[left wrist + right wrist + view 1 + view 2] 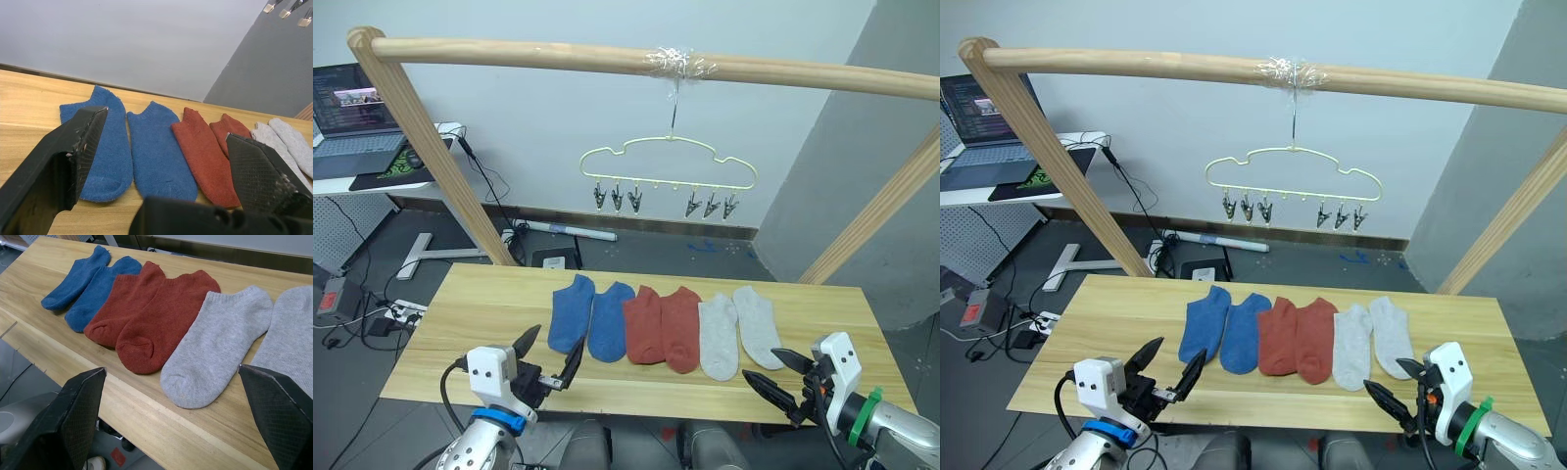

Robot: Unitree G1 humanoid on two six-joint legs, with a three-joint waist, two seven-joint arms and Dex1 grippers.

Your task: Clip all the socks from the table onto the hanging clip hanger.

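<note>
The left pincer (pixel 548 364) hovered wide and empty at the near edge of the tabletop (pixel 470 313), just in front of the two blue socks (pixel 589 315). These two lay side by side and touching, so a grip on one could easily catch the edge of its neighbour and drag both along.

In the middle, the two rust red socks (pixel 664 325) overlapped a little, and the same trouble seemed even more likely there.

Next came the two light grey socks (pixel 738 331), with the right pincer (pixel 775 374) also wide and holding nothing, near their toes. All six socks were flat on the wood, so the fingers might slide over the soft fabric and close on nothing.

The clip hanger (pixel 668 174) hung from the wooden pole (pixel 607 57) above and behind the tabletop, with all its clips (pixel 617 199) empty. It hung by its hook only, so I think a push on one clip could make it swing or tilt, and the sock could miss the clip and fall.
</note>
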